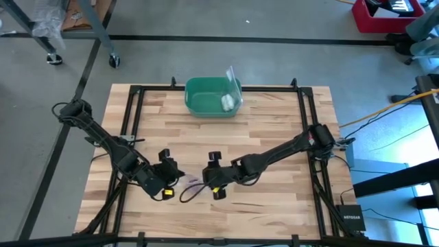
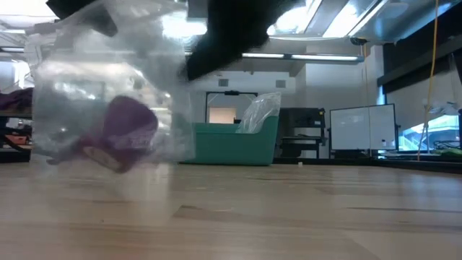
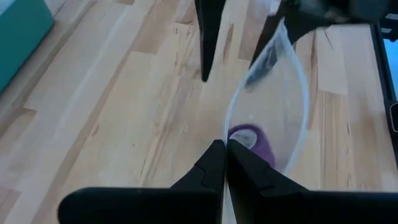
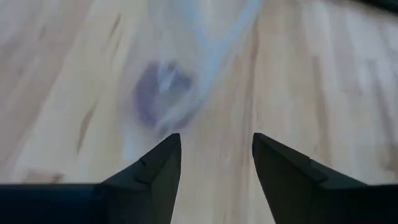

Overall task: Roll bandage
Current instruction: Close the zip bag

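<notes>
- At the front middle of the light wooden plank counter (image 1: 274, 206), both grippers sit close together over a clear plastic bag (image 2: 108, 94).
- Left gripper (image 3: 225, 148): fingers clenched together, pinching the edge of the clear plastic bag; in the left wrist view the tips meet right on the bag's rim.
- Right gripper (image 4: 216, 144): fingers released, spread apart with bare counter between them; in the right wrist view nothing sits in the gap.
- In the left wrist view the right arm's dark fingers (image 3: 207, 37) stand at the far side of the bag's mouth; contact with the plastic cannot be told.
- Small compact purple bandage roll (image 3: 250, 140): inside the bag, just past the left fingertips; in the low view it lies low in the bag, near the counter surface (image 2: 123, 133).
- Bag itself: open loop-shaped mouth, held up off the counter between the two grippers.
- Farther out: green rectangular plastic bin (image 1: 206, 99) at the back edge of the counter, well apart from both grippers, with a small white roll (image 1: 227, 103) and some clear plastic inside.
</notes>
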You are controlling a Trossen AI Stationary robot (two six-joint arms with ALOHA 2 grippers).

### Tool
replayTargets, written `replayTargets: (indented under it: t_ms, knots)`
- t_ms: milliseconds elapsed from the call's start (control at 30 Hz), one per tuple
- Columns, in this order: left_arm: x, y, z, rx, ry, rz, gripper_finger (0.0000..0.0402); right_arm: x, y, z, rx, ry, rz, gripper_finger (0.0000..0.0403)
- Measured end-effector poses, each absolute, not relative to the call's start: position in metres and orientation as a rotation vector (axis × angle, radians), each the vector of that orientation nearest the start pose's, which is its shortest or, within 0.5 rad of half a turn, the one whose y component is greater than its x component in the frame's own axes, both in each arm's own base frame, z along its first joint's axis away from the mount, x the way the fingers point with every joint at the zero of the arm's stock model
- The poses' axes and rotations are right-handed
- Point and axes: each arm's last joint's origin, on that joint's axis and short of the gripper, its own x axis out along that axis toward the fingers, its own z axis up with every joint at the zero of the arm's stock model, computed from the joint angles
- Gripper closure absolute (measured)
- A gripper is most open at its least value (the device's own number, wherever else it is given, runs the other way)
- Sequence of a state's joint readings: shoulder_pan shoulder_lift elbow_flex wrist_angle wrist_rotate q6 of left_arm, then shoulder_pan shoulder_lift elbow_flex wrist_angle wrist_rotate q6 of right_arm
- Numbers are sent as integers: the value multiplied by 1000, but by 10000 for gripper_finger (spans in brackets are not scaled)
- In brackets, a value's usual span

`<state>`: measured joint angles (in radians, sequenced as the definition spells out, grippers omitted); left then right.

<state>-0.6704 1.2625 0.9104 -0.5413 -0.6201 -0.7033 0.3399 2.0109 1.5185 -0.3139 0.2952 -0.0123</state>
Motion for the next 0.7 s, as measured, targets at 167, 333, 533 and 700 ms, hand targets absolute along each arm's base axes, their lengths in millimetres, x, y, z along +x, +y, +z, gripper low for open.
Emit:
replayTargets:
  t_ms: [167, 333, 533, 700]
  knots:
    - [204, -141, 255, -133, 681, 198, 396, 407, 137, 206, -195, 720, 134, 212]
    - [204, -140, 253, -128, 689, 217, 396, 396, 135, 203, -130, 680, 149, 217]
    - [206, -140, 251, -122, 690, 225, 396, 403, 134, 212, -114, 518, 56, 217]
    - [207, -141, 252, -116, 685, 215, 396, 405, 134, 213, -135, 493, 23, 217]
